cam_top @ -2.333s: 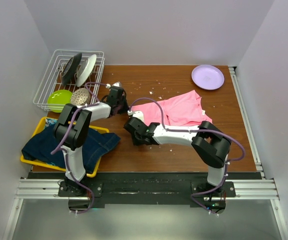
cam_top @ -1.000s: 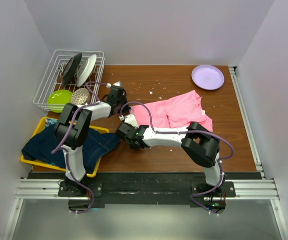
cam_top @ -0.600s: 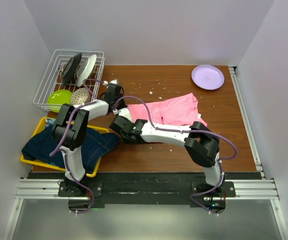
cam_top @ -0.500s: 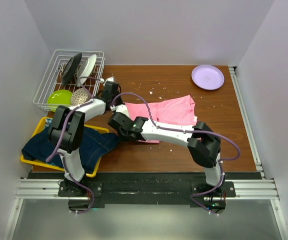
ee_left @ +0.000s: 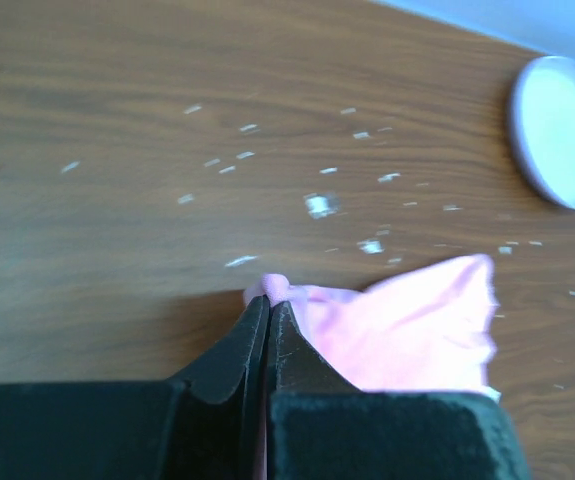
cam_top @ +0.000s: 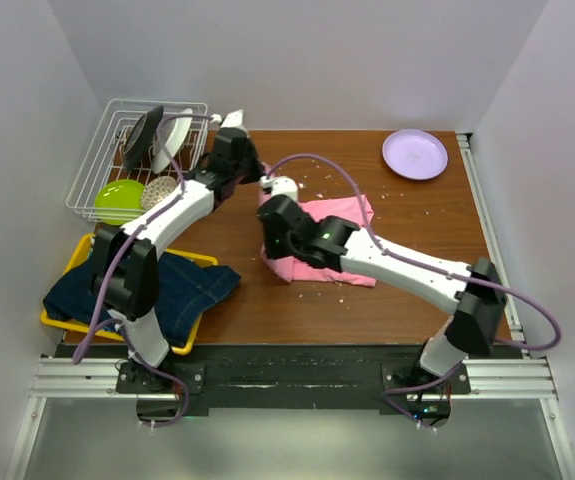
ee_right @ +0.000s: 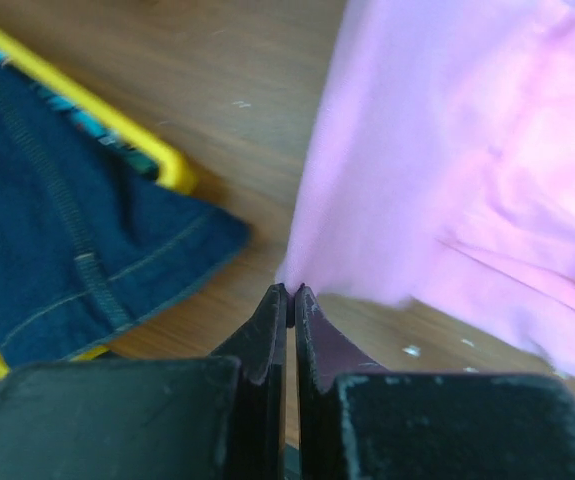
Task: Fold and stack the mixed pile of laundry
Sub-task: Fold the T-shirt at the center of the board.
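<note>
The pink T-shirt lies partly on the middle of the brown table, its left side held up in the air. My left gripper is shut on its far left corner, and that pinched corner pokes out past the tips. My right gripper is shut on the shirt's near left edge, which is held high above the wood. The dark blue denim jacket lies over the yellow tray at the near left. A strip of turquoise patterned cloth shows beside the tray rim.
A white wire dish rack with plates and a green bowl stands at the far left. A lilac plate sits at the far right corner. Small white crumbs are scattered on the wood.
The right gripper has shut on the shirt's near edge. Both arms have lifted the shirt at its left side, and it is now bunched narrower and further left.
</note>
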